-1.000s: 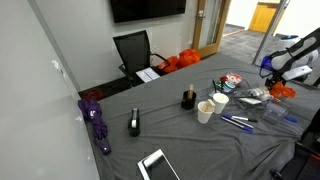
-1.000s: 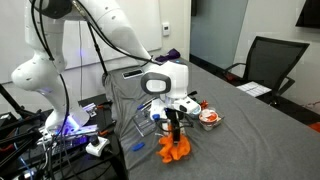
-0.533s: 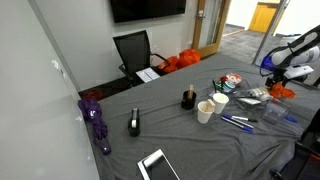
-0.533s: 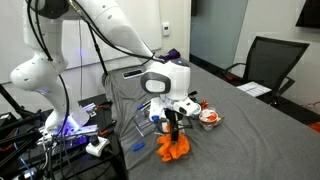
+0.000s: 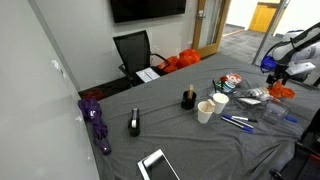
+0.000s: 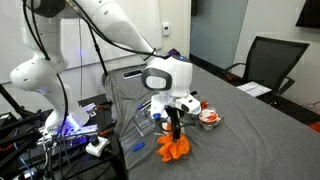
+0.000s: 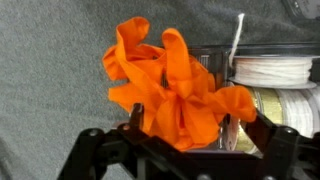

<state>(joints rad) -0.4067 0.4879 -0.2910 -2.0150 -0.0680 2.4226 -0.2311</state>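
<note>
Hovering low over the orange cloth, the gripper stands wide open, jaws either side of the crumpled bundle, nothing clamped. The cloth lies near the table edge closest to the robot's base, a spool of white string just beside it.

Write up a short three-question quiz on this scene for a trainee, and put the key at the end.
1. True or false: the gripper is shut on the orange cloth.
2. What colour is the table cover? A) grey B) red C) white
3. Fill in: past the table's edge stands a black office ____.
Key: 1 false, the gripper stands open over the cloth; 2 A; 3 chair.
</note>
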